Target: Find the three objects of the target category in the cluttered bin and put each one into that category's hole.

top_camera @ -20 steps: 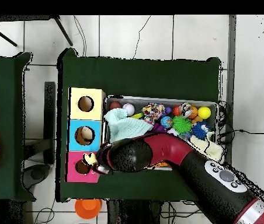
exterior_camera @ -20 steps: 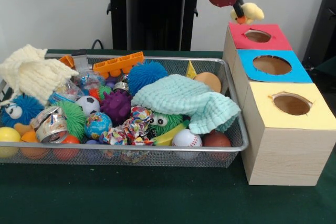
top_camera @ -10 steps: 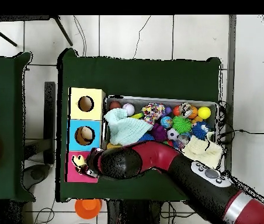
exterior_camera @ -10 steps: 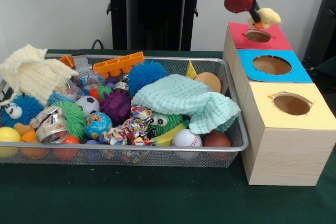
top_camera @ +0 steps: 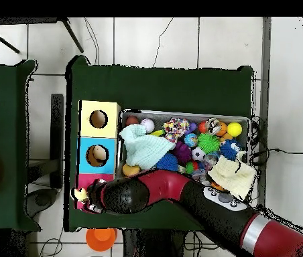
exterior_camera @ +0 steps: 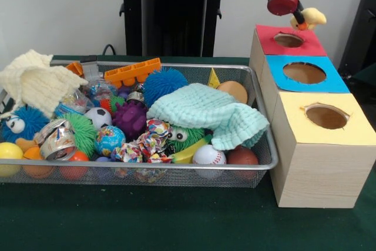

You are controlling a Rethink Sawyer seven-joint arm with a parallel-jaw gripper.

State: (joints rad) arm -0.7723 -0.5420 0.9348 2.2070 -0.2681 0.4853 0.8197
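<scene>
I read this as a robotics lab rather than a home or shop. The bench (top_camera: 161,83) is draped in dark green cloth and stands on a pale tiled floor (top_camera: 154,40) with cables (top_camera: 164,33) trailing across it. On the bench I see a wire mesh bin (exterior_camera: 147,171) crammed with toys and a wooden sorting box (exterior_camera: 320,168) with red, blue and yellow tops, each with a round hole. Behind is a plain white wall (exterior_camera: 59,10) and the arm's black pedestal (exterior_camera: 170,16).

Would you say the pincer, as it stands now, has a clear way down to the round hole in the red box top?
Probably yes. The pincer holds a small yellow plush toy above the red box top; nothing covers the round hole, though the toy hangs past its far edge, not over it.
</scene>
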